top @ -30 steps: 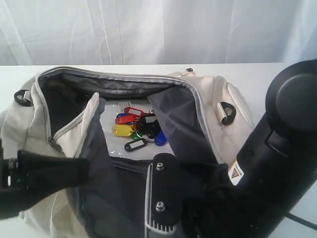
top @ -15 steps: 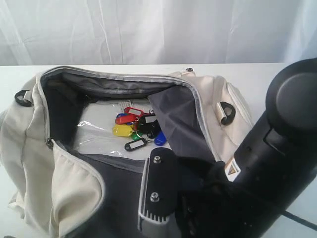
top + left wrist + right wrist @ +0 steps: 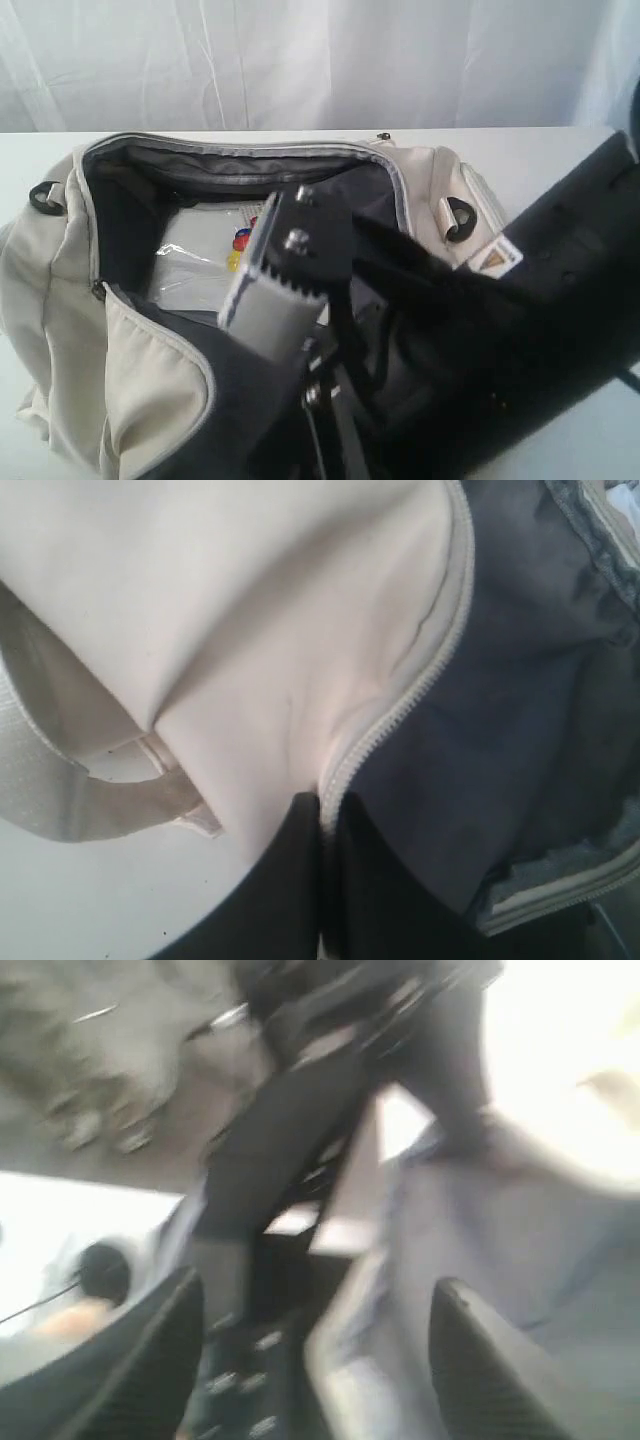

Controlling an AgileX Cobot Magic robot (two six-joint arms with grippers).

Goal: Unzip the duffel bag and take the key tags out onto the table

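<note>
The cream duffel bag [image 3: 60, 270] lies unzipped on the white table [image 3: 520, 140], its grey lining showing. Only a sliver of the key tags [image 3: 240, 238], red, blue and yellow, shows inside; the rest is hidden behind my right arm's wrist block [image 3: 285, 265], which hangs over the opening. In the blurred right wrist view my right gripper [image 3: 315, 1295] is open, fingers wide apart over grey lining. My left gripper [image 3: 322, 808] is shut on the bag's pale zip edge [image 3: 400, 695]; it is out of the exterior view.
A clear sleeve with a white printed sheet [image 3: 190, 265] lies on the bag's floor. Dark D-rings [image 3: 458, 218] sit at both ends of the bag. A pale strap [image 3: 70, 800] rests on the table beside the near flap [image 3: 150, 370]. A white curtain [image 3: 300, 60] closes the back.
The near flap was pulled down and outward and my left gripper left the exterior view. My right arm swung up and over the opening, now covering most of the key tags.
</note>
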